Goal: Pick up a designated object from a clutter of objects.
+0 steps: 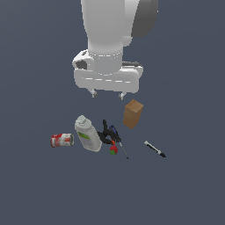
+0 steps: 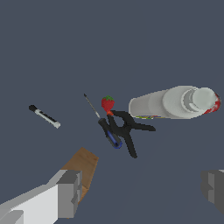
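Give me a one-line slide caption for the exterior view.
Panda gripper, jaws open, hovers above brown block amid cluttered bottle, can, clamp.

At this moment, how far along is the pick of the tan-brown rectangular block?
Early. Nothing is grasped: the tan-brown rectangular block stands on the floor beside the clutter. In hand: the gripper hangs open above, not centred on it. Left: align, descend, close, lift.

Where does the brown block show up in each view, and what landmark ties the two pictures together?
Exterior view: the brown block stands right of centre, just below the gripper.
Wrist view: a side face shows, its top mostly hidden behind one gripper finger.
Shared landmark: the black clamp, next to the white bottle.
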Motion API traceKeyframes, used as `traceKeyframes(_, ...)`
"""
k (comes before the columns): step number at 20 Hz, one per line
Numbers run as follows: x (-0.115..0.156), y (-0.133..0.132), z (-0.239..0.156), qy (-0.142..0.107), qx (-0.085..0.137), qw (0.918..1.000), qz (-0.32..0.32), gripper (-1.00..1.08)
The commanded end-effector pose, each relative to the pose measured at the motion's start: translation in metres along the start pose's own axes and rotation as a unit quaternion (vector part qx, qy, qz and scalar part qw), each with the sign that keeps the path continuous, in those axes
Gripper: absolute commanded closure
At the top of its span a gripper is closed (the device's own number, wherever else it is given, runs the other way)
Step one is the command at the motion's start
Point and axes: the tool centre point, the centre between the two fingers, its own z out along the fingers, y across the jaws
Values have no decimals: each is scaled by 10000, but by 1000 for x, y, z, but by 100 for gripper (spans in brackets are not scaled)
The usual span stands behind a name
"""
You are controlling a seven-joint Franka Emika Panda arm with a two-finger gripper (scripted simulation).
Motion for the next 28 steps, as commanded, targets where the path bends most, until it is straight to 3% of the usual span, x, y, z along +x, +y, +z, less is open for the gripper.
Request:
traceKeyframes(1, -4, -8, 7, -7, 1, 9999, 149, -92)
traceKeyframes(14, -41, -57, 57, -50, -7, 9923, 1237, -92)
traceKeyframes(28, -92, -100, 107, -86, -42, 9708, 2396, -92)
